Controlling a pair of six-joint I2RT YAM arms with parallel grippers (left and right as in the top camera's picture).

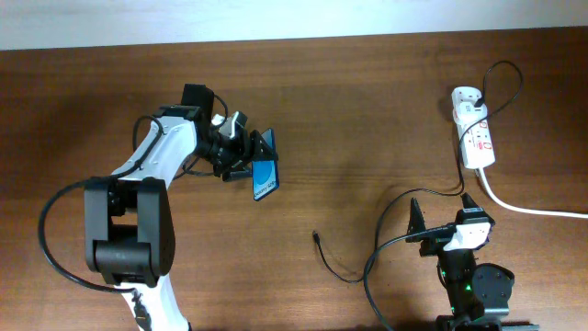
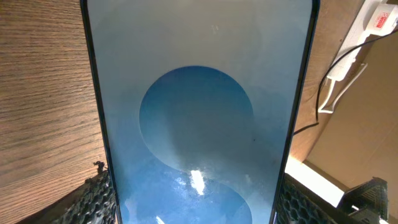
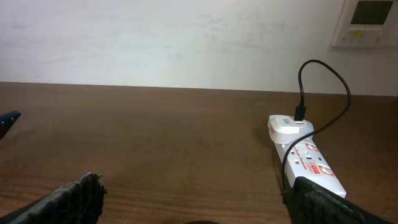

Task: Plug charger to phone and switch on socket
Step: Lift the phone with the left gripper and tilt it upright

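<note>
Clamping the phone by its two long edges, the left gripper holds it in the left half of the desk, somewhat nearer the far edge than the near one. The left wrist view shows a pad on each side of the frame and the blue screen facing the camera. That hold probably leaves a short end free for the plug. From overhead the phone's long axis runs roughly from far edge to near edge, its free end aimed at the near edge; which end carries the port I cannot tell. The charger lies loose toward the middle of the near edge, its tip pointing at the far-left corner, well apart from the phone. The right gripper hangs by the near-right corner, jaws spread wide with nothing between them, likely placed to take that tip. The socket lies toward the far-right corner
</note>
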